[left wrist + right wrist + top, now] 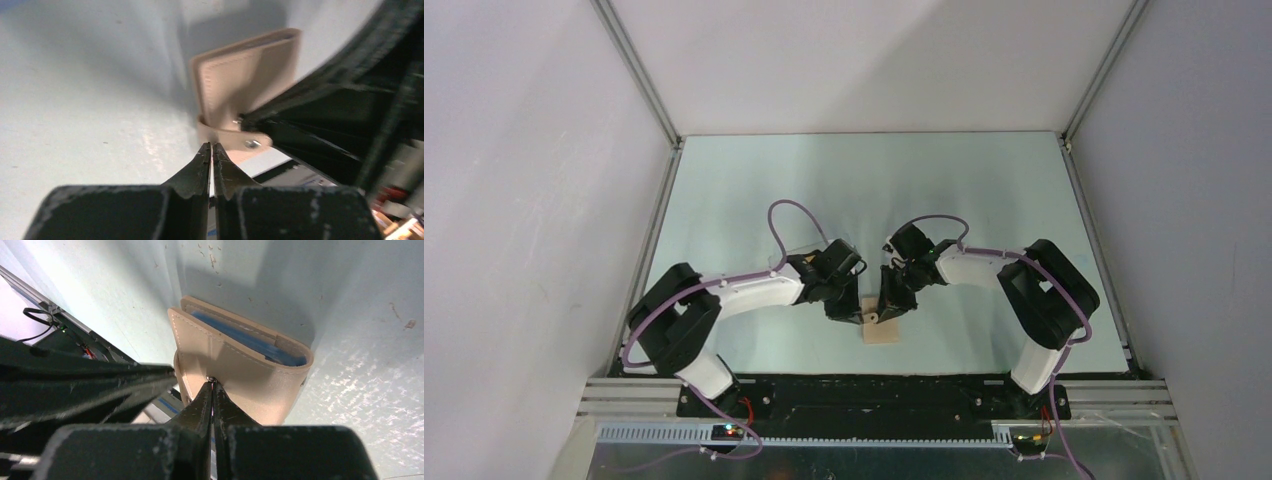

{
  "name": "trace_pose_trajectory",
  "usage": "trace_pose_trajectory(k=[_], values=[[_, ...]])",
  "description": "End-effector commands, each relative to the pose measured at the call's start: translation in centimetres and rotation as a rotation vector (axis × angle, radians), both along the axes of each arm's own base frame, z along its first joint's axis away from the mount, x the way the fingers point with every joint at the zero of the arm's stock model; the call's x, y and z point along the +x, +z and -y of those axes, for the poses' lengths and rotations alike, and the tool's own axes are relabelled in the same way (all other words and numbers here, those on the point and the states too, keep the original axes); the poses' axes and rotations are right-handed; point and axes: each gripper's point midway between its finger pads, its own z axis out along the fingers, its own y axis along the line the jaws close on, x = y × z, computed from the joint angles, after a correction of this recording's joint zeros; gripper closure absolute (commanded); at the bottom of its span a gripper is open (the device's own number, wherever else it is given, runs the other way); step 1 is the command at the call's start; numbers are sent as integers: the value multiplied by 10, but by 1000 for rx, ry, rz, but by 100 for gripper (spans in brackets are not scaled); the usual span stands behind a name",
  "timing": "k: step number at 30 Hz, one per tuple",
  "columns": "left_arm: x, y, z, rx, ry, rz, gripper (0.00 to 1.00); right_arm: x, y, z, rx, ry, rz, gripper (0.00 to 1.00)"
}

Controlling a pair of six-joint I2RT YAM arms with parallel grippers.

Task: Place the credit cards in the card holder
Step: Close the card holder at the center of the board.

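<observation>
**A:** Where was the card holder (250, 375) at that moment?

**B:** Resting on the table (350, 300) near its front edge, right between the two arms. It was folded over with its mouth a little agape, and the blue pockets (250, 342) showed in the gap.

**A:** And the claws?

**B:** The left claw (211, 147) had its fingers pressed together, tips just at the edge of the snap strap (235, 140). Whether it nipped that edge I couldn't tell. The right claw (212, 384) was also fully closed, its tips against the small snap stud (211, 379) on the holder's outer face, with nothing visibly held.

**A:** So what worried you?

**B:** Mainly that neither claw seemed to have a firm hold. Closed tips can only push, and I judged that a push on the stud would slide the light holder towards the front edge instead of opening it.

**A:** Anything else?

**B:** The claws were very close together over one small thing. A careless move by either might have knocked the other or pinned the flap shut. Pressure on the stud could also have pressed the snap closed, sealing the pockets.

**A:** And the credit cards?

**B:** None showed in any view. If any were inside, I couldn't see them.
</observation>
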Motion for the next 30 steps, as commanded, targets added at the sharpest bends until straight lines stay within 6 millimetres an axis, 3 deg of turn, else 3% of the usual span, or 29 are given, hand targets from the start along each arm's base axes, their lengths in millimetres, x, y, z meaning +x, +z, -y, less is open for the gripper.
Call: trace_pose_trajectory(k=[1, 9, 16, 22, 24, 26, 30], values=[[7, 46, 30, -183, -2, 64, 91, -9, -20, 12, -100, 7, -20, 97], [5, 39, 26, -167, -3, 57, 92, -11, -23, 13, -107, 17, -25, 99], [3, 13, 19, -105, 0, 30, 92, -12, -23, 12, -100, 17, -36, 99], [15, 35, 36, -194, -19, 93, 91, -13, -25, 12, -99, 24, -44, 99], [17, 44, 39, -233, -19, 118, 85, -13, -25, 12, -97, 24, -45, 99], [18, 51, 39, -277, -5, 133, 80, -14, -25, 11, -94, 26, -47, 99], [19, 51, 20, -322, 61, 146, 77, -14, -25, 11, -92, 27, -49, 99]])
